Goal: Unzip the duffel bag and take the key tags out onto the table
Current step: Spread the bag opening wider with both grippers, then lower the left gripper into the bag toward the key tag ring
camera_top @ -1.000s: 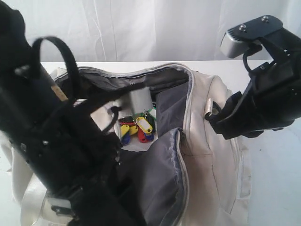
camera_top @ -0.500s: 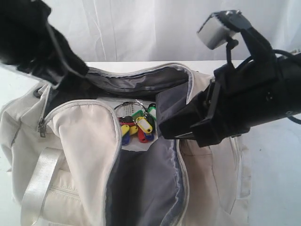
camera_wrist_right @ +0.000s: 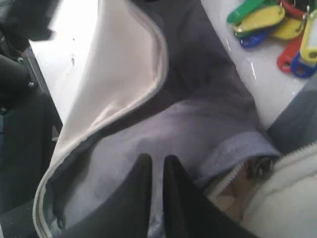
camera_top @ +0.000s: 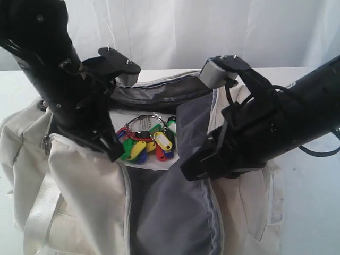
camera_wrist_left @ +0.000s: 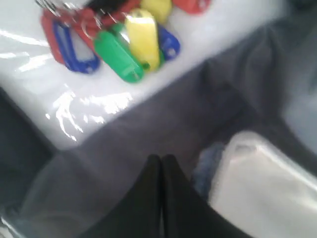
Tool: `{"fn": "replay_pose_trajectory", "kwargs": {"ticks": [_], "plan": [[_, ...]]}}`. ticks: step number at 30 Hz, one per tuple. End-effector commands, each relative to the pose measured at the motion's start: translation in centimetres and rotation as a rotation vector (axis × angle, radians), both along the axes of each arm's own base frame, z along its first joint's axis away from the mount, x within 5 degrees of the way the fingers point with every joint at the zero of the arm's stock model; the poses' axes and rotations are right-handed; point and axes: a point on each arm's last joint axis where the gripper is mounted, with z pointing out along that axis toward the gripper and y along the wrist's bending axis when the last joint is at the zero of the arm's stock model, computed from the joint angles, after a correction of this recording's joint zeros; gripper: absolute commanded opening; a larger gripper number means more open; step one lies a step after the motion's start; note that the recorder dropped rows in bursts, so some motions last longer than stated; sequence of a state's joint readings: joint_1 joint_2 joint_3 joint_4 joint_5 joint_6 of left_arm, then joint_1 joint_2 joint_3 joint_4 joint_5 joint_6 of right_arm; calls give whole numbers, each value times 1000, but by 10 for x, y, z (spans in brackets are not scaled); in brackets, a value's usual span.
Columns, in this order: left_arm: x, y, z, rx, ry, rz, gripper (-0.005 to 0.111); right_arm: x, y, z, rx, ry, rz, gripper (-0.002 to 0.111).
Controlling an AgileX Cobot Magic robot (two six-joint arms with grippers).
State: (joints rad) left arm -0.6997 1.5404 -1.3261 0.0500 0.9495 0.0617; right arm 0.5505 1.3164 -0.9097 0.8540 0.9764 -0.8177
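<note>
Tags: key tags (camera_top: 146,142) lie in the unzipped bag (camera_top: 85,186).
Left end effector (camera_top: 113,154): clenched, just beside tags, nearer.
Right end effector (camera_top: 189,172): farther from tags; grip unclear.

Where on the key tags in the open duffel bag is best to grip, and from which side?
Probably where the key tags gather at the metal rings: one pinch there should lift the whole bunch. Come from straight above through the unzipped mouth of the duffel bag, since its fabric walls rise on both sides.
</note>
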Motion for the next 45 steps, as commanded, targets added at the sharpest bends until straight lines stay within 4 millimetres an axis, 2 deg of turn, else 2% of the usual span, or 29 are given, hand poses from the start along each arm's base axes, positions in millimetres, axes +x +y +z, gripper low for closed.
{"fn": "replay_pose_trajectory", "kwargs": {"ticks": [1, 4, 8, 12, 16, 24, 28, 33, 36, 38, 45], "plan": [[-26, 16, 12, 85, 160, -71, 0, 0, -7, -8, -111, 30, -32, 0], [-33, 22, 19, 91, 168, -74, 0, 1, -11, -11, -170, 35, -57, 0], [-48, 25, 24, 15, 205, -73, 0, 2, -14, -14, -209, 38, -73, 0], [-65, 37, -4, 64, 309, -39, 0, 1, -14, -14, -212, 41, -69, 0], [-91, 59, -30, 126, 392, 5, 0, 1, -15, -14, -213, 45, -71, 0], [-119, 82, -54, 179, 459, 57, 0, 1, -15, -14, -213, 45, -71, 0], [-118, 81, -63, 147, 432, 97, 0, 1, -14, -14, -212, 43, -72, 0], [-120, 80, -63, 131, 449, 101, 0, 2, -14, -14, -211, 40, -75, 0], [-121, 79, -52, 131, 475, 92, 0, 2, -14, -14, -211, 40, -75, 0], [-118, 76, -37, 90, 437, 84, 0, 2, -14, -14, -211, 40, -75, 0], [-109, 68, 44, -135, 188, 58, 0, 2, -14, -14, -211, 40, -75, 0]]}}
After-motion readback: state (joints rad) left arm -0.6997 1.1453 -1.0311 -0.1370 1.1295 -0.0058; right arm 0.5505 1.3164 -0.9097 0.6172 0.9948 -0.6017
